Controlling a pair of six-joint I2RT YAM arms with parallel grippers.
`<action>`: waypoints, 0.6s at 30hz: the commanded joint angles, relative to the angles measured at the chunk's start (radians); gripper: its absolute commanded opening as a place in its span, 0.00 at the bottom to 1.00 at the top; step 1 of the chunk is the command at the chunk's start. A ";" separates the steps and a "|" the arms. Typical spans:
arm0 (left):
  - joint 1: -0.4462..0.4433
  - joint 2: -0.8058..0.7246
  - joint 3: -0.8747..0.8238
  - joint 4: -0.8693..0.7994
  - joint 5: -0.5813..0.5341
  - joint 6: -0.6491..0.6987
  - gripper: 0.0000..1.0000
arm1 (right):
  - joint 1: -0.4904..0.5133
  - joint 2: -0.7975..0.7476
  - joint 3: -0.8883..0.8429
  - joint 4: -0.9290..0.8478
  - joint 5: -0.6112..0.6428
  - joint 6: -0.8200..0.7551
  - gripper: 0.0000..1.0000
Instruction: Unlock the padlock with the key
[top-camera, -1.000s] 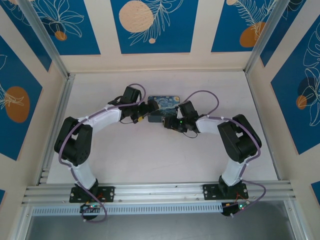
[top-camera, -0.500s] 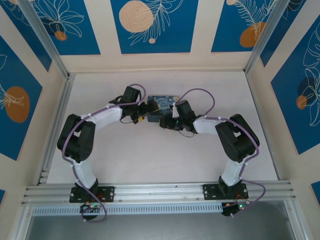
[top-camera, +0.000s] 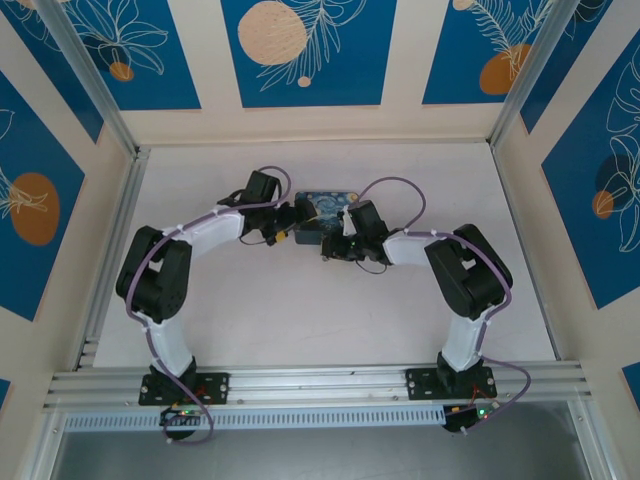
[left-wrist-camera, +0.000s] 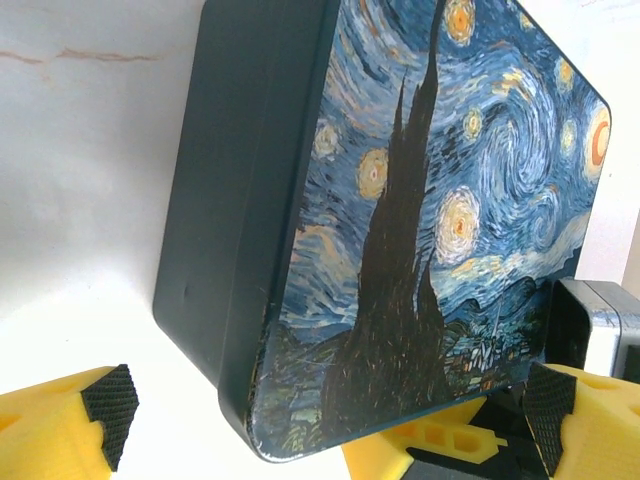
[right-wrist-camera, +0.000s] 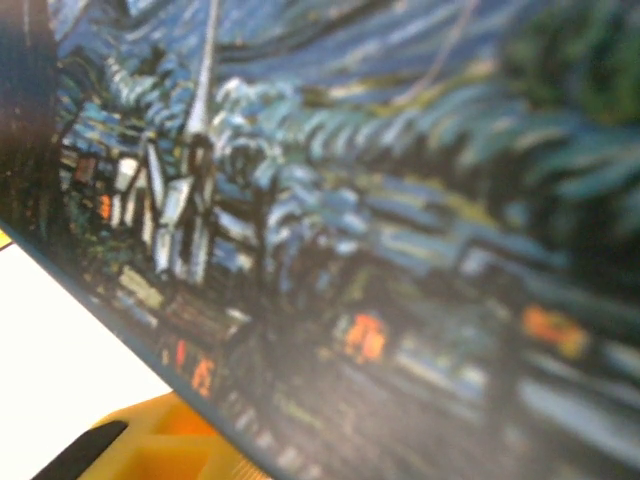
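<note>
Padlock position and long axis cannot be told. Tiny metal, it is being judged light, stiff and slippery, best pinched across its body. At 9 o'clock of the tin (top-camera: 326, 204) the left gripper (top-camera: 284, 228) is being held wide; at 5 o'clock, the width of the right gripper (top-camera: 334, 247) cannot be told.

In the top external view, the near edge of the painted tin (top-camera: 328, 202) is covered by the left gripper (top-camera: 284, 230) and the right gripper (top-camera: 337, 246). Their tips are too small there to tell how the jaws stand. In the left wrist view, the tin's lid is cut off by the top edge, the yellow fingers (left-wrist-camera: 60, 425) by the bottom edge, and a grey housing (left-wrist-camera: 600, 335) by the right edge. In the right wrist view, the lid is blurred, and a single yellow finger (right-wrist-camera: 150, 450) is cut off at the bottom edge.
</note>
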 joint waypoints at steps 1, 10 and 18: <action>0.020 0.014 0.043 -0.004 0.017 0.028 1.00 | 0.006 0.003 -0.005 -0.040 0.014 0.001 0.14; 0.030 0.039 0.155 -0.201 -0.123 0.238 1.00 | -0.014 -0.072 -0.049 -0.081 0.032 0.042 0.00; 0.024 0.073 0.112 -0.227 -0.184 0.294 1.00 | -0.050 -0.121 -0.116 -0.063 0.001 0.141 0.00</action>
